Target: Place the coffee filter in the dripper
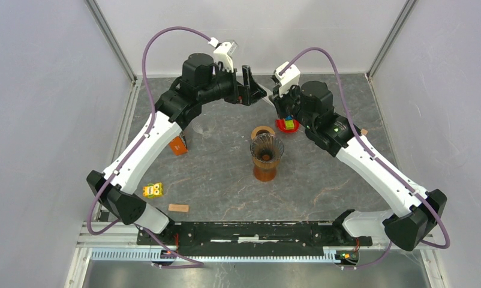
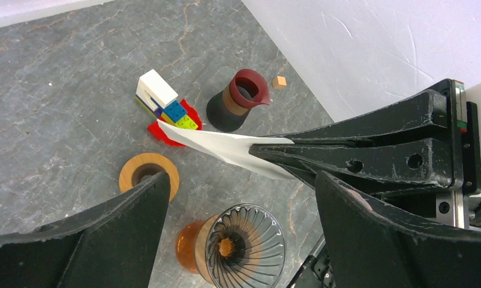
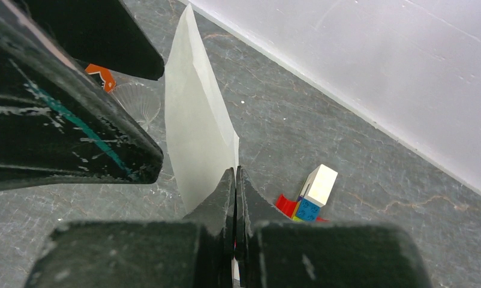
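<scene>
While the right gripper (image 3: 235,175) pinches the flat coffee filter (image 3: 196,129) aloft by one edge, the left gripper (image 1: 253,90) gapes alongside. The glass dripper (image 1: 265,149) stands below, toward the arm bases, mouth up.

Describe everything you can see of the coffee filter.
The coffee filter is thin white paper, folded flat, with a pointed corner. It looks slightly translucent in the right wrist view. The right gripper pinches one edge and holds it unopened in the air toward the back of the table. The open left gripper sits close by, apparently not touching it. The filter is not in the dripper, which stands on the table below.
</scene>
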Available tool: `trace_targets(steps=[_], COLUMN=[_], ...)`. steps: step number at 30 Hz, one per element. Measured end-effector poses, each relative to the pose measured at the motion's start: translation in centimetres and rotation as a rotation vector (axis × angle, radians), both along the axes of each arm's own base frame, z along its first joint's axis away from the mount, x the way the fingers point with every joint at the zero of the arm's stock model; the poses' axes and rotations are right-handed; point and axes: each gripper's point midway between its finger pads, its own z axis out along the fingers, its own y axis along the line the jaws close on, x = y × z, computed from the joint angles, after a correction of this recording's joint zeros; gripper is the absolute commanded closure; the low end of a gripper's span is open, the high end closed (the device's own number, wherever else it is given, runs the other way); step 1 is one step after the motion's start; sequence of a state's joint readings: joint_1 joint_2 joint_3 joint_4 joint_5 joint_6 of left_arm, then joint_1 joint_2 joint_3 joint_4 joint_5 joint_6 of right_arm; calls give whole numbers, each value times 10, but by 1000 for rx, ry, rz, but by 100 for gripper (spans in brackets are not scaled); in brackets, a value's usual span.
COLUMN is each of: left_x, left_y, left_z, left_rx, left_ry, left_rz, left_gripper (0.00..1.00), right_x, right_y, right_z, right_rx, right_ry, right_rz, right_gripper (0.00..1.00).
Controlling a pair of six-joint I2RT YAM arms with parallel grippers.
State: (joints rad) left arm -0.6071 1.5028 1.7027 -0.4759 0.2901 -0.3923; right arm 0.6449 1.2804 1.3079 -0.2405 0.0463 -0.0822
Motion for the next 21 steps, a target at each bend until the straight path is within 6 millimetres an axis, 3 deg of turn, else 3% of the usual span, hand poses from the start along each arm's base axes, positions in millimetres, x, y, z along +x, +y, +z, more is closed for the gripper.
trace_targets(steps=[10,21], left_x=[8,12], left_y=[-8,-12], left_z=[-6,-33], left_rx=[-43,-34], left_ry=[53,114], left_rz=[22,29], left_gripper=[23,44], right_x=[0,-1], right_y=[-1,-6], right_z=[0,3], right_rx=[26,35], right_ry=[15,-3], right_rz=[-18,-36], right_gripper=[100,100])
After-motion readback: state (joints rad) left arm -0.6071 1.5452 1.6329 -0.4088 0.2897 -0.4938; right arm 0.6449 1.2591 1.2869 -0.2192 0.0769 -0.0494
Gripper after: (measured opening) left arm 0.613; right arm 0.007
